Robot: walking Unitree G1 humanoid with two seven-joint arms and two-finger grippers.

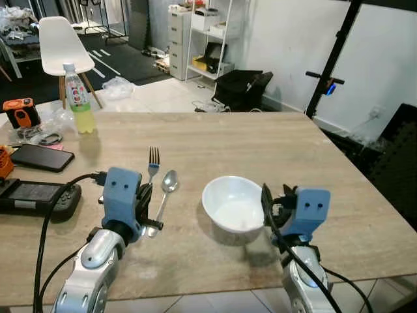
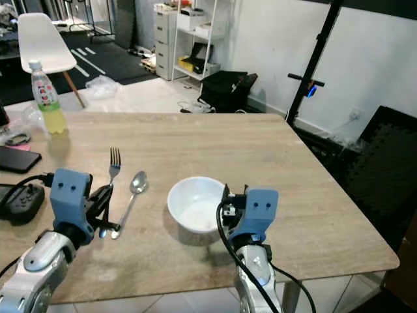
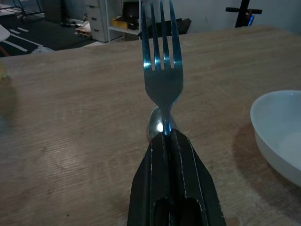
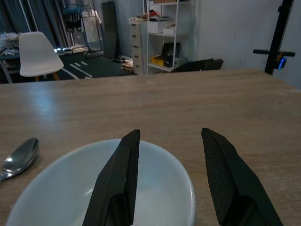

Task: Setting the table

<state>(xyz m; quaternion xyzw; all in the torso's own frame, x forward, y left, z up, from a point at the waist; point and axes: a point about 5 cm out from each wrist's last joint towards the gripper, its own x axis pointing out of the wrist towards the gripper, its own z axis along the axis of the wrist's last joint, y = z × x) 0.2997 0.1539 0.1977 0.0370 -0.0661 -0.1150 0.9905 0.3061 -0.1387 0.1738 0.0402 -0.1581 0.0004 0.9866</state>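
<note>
Left gripper is clamped tight on the fork, fingers pinched on the handle, tines pointing away from the robot over the table. It sits on the robot's left of the bowl, near the table's front edge. The spoon lies flat on the wood just beside the fork, between fork and bowl, bowl-end away from the robot. From the left wrist view the spoon's head shows right behind the fork's neck.

Right gripper is spread wide, holding nothing, fingers over the near rim of the bowl on its right side. Can't tell if they touch the rim.

Farther out from the bowl, on the robot's left: a drink bottle stands upright near the far-left table edge, a phone lies flat nearer, and a black controller sits at the left edge. A white chair stands on the floor beyond the bottle.
</note>
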